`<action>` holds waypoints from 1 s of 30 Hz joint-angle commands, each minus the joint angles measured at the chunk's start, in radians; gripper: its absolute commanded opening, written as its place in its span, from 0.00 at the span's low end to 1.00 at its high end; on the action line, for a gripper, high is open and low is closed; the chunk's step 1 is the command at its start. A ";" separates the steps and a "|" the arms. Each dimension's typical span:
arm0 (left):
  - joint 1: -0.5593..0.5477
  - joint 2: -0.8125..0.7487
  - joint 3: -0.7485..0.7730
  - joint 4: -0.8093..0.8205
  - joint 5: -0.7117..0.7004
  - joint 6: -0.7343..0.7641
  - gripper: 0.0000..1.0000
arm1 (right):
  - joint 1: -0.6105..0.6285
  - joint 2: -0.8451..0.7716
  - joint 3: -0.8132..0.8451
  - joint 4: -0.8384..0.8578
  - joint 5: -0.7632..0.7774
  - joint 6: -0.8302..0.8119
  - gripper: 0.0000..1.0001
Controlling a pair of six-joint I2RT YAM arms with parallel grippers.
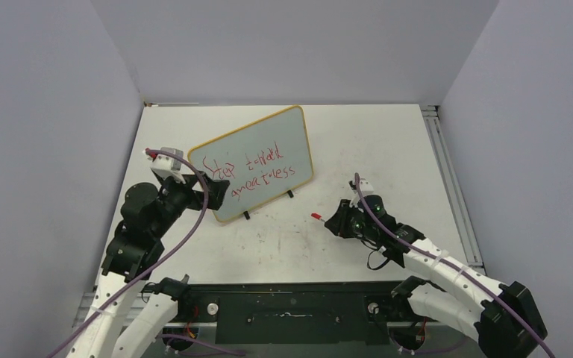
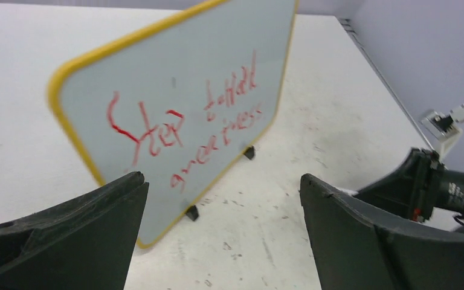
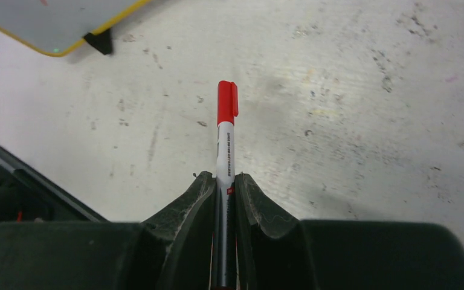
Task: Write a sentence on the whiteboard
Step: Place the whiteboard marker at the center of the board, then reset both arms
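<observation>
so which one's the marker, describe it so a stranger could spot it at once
On the white table, look right of the standing yellow-framed whiteboard, to the right arm's black gripper. Clamped in it and sticking out leftward is a slim white-barrelled marker pen. Its bright red cap sets it apart from the black gripper and pale table.
</observation>
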 commanded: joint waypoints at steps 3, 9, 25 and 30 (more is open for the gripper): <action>0.029 -0.048 -0.024 -0.038 -0.341 0.107 0.96 | -0.047 0.078 -0.037 0.019 0.106 -0.030 0.23; 0.031 -0.076 -0.066 -0.044 -0.466 0.145 0.96 | -0.106 0.102 -0.038 -0.004 0.153 -0.050 0.53; 0.031 -0.179 -0.079 -0.021 -0.666 0.087 0.96 | -0.161 -0.268 0.095 0.001 0.571 -0.354 1.00; 0.033 -0.202 -0.084 -0.018 -0.676 0.089 0.96 | -0.161 -0.385 0.056 0.081 0.630 -0.411 0.95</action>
